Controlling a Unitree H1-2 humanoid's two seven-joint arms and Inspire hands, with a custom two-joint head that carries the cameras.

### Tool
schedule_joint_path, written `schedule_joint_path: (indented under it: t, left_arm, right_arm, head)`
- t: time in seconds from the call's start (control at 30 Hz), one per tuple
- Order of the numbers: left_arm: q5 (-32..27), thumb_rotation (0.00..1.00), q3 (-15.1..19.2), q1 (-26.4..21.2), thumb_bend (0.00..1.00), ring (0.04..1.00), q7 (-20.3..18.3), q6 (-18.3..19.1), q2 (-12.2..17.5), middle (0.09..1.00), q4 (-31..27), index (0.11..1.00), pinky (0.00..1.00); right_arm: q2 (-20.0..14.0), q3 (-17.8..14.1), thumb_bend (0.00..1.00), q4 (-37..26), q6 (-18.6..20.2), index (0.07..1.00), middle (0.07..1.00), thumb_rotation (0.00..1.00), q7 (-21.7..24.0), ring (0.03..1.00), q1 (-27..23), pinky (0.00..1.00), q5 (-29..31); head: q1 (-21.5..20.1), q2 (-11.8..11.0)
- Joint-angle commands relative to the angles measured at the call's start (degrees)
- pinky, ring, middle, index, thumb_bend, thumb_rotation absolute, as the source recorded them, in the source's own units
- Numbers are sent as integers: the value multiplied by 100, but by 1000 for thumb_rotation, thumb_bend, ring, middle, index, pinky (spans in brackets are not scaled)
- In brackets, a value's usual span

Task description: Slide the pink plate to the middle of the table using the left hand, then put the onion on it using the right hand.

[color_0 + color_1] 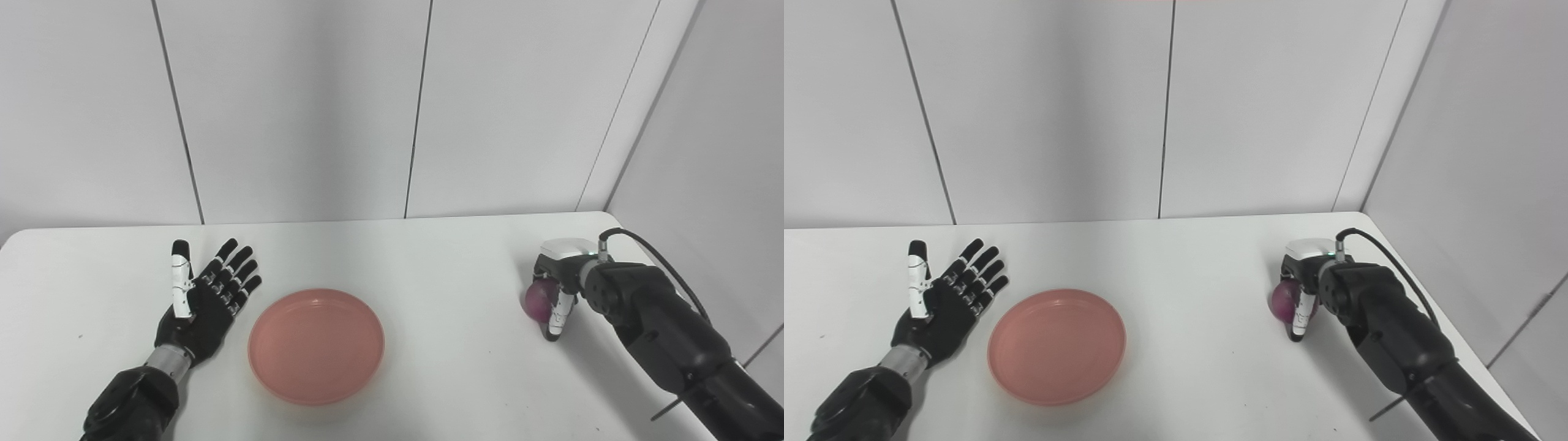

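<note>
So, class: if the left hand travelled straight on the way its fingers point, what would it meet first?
Probably nothing on the table: the left hand points up-right, past the pink plate, toward the wall.

White desk in a panelled corner.
Pale grey wall panels with dark seams fill the upper frame; the desk spans the lower frame.
</note>
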Motion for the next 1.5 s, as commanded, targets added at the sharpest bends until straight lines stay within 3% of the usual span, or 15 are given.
schedule_joint_path:
  t: [0.0,0.3,0.43,0.67,0.73,0.83,1.13,1.27,1.47]
  left_arm:
    - [137,1000,-7,257,769,1000,251,489,11,974,318,1000,1000]
    - [146,1000,10,216,766,997,228,426,13,971,467,1000,1000]
    - [172,1000,10,213,767,997,247,426,-4,971,469,1000,1000]
    - [151,999,7,229,768,1000,241,472,-25,983,396,1000,1000]
    - [147,1000,11,227,764,1000,228,458,-25,981,419,1000,1000]
    - [147,998,3,242,767,1000,246,488,-40,981,358,1000,1000]
    - [195,1000,-28,230,757,996,286,435,-102,975,396,1000,1000]
    - [243,1000,-33,161,758,993,248,252,-110,971,674,1000,1000]
    - [312,990,-75,195,780,986,343,225,-225,963,601,1000,1000]
  right_arm:
    - [-213,-53,520,-144,-9,492,563,151,181,404,-165,283,15]
    - [-307,-90,520,-437,-114,493,525,152,516,401,-443,308,27]
    - [-288,-91,520,-556,-116,493,484,149,688,356,-624,260,6]
    - [-193,-66,520,-861,-67,492,480,142,966,349,-979,265,-41]
    - [-171,-65,524,-958,-73,522,453,29,1011,346,-1032,259,-34]
    - [-133,-61,526,-1065,-74,517,459,9,1094,357,-1112,265,-10]
    - [119,179,527,-1254,-270,505,469,8,1370,354,-1537,265,-177]
    - [360,267,527,-1319,-320,511,465,8,1388,348,-1753,264,-153]
    - [789,340,525,-1351,-267,528,448,7,1373,363,-1963,270,-187]
  head:
    - [-2,2]
    - [5,7]
    - [9,4]
    - [21,2]
    - [28,1]
    - [38,-1]
    - [241,-10]
    - [400,-43]
    - [702,-89]
